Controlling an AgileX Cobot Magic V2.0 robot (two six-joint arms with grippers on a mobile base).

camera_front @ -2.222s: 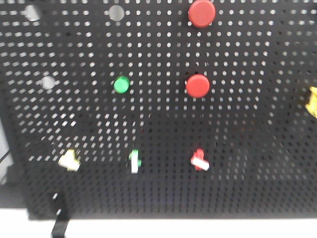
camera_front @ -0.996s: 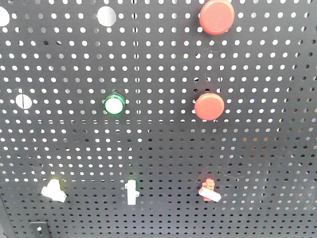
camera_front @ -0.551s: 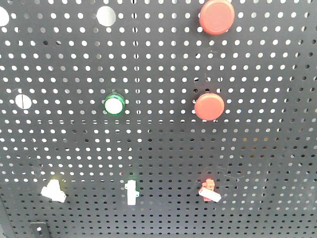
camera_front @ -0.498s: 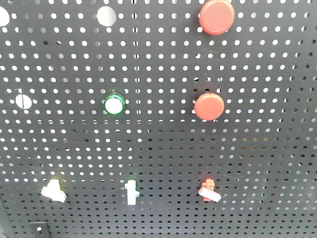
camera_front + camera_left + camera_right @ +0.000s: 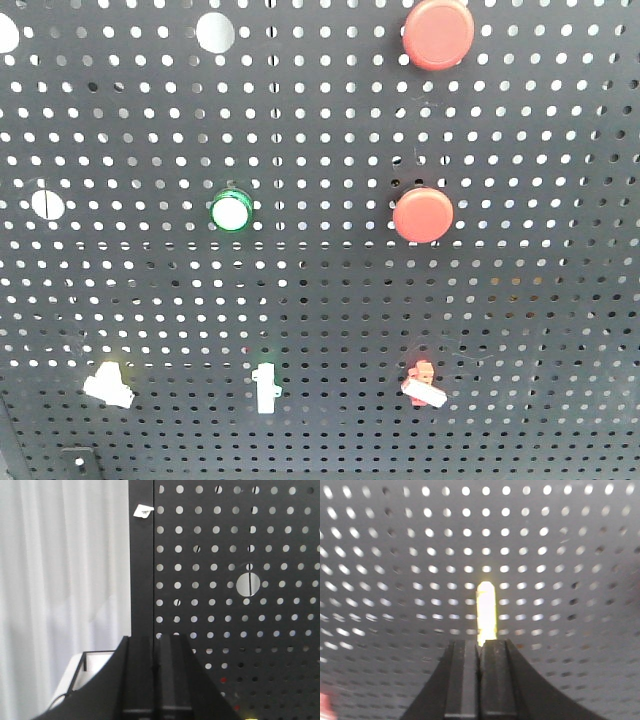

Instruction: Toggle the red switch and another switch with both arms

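Front view: black pegboard [image 5: 520, 300] fills the frame, no arms visible. Bottom row, left to right: whitish toggle switch [image 5: 108, 385] w/ angled lever; slim white toggle [image 5: 265, 388], upright, faint green glow above it; red switch [image 5: 424, 383], white lever tip pointing down-right. All three well apart. Above: green-ringed indicator light [image 5: 230, 211], and two round red push buttons, one mid-board [image 5: 423, 214], one at the top edge [image 5: 438, 33].

Left wrist view: left gripper [image 5: 156, 642] at the bottom centre, fingers pressed together w/ only a thin seam, holding nothing, lined up w/ the board's left edge. White curtain [image 5: 60, 580] on the left, small white tag [image 5: 143, 511] near the top of the edge post, large round hole [image 5: 248, 583] on the right.

Right wrist view: right gripper [image 5: 480, 644] likewise closed, empty. Just above its tips stands an upright yellow-white bar [image 5: 486, 610], probably a toggle lever, but too blown-out to say which. Contact not clear. Red blur [image 5: 325, 705] in the bottom-left corner.
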